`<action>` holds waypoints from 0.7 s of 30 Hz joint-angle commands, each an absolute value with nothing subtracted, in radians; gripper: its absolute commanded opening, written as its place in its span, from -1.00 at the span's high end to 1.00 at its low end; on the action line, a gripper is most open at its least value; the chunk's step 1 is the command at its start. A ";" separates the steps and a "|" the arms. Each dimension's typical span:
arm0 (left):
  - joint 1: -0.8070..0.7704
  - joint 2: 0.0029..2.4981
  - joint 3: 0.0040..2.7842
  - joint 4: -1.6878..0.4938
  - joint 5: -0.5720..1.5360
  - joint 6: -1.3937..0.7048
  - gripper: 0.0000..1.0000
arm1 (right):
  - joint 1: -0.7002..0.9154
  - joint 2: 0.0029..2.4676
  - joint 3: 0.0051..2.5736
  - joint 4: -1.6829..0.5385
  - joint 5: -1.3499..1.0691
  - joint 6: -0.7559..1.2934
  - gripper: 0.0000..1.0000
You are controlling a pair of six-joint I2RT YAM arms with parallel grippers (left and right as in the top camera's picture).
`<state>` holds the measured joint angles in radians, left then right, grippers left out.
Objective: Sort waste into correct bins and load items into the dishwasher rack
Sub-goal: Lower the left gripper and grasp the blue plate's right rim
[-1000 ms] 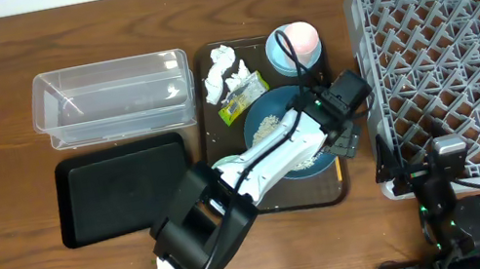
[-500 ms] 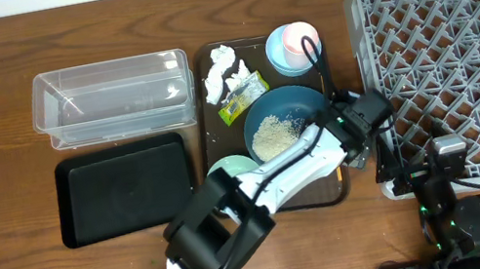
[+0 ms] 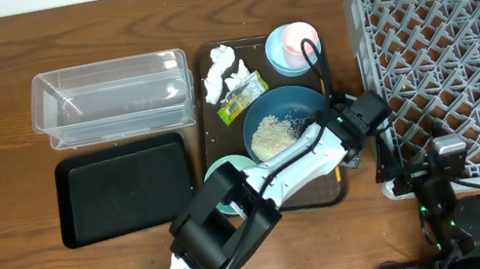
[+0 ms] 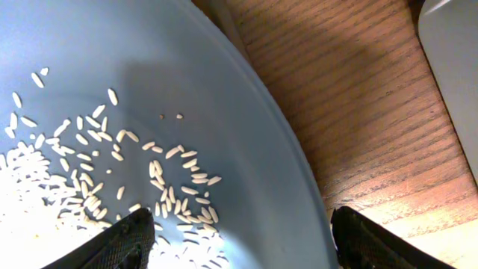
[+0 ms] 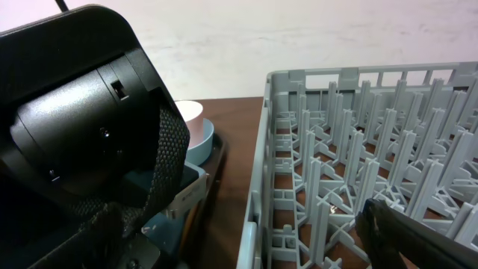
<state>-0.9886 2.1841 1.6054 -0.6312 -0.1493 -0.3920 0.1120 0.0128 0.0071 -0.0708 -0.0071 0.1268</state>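
Observation:
The dark blue dish (image 3: 287,106) lies on the brown tray (image 3: 218,138) with a heap of rice (image 3: 270,134) in it. My left gripper (image 3: 346,141) is open and straddles the dish's right rim. In the left wrist view (image 4: 250,243) one finger is over the rice (image 4: 45,202) inside the dish (image 4: 187,75), the other outside the rim. The mint-green bowl (image 3: 224,169) is partly under my left arm. The pink cup (image 3: 299,37) stands in the light blue bowl (image 3: 281,56). Tissue (image 3: 222,68) and wrapper (image 3: 242,99) lie on the tray. My right gripper (image 5: 254,239) is open and empty at the rack's front left corner.
The grey rack (image 3: 454,57) fills the right side, close to the dish's right rim. The clear tub (image 3: 113,99) and the black tray (image 3: 123,190) lie left of the brown tray. In the right wrist view, my left arm's black body (image 5: 82,127) is right next to the rack (image 5: 351,149).
My left gripper is still at the dish's right rim. The mint-green bowl shows more. The right arm has not moved.

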 commanded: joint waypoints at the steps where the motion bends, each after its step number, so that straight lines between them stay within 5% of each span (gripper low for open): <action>1: -0.979 2.177 1.622 -0.646 -0.184 -0.379 -0.54 | 0.119 0.009 0.006 -0.075 -0.004 0.141 -0.98; 21: -0.979 2.115 1.623 -0.649 -0.165 -0.379 -0.41 | 0.119 0.009 0.006 -0.075 -0.004 0.141 -0.99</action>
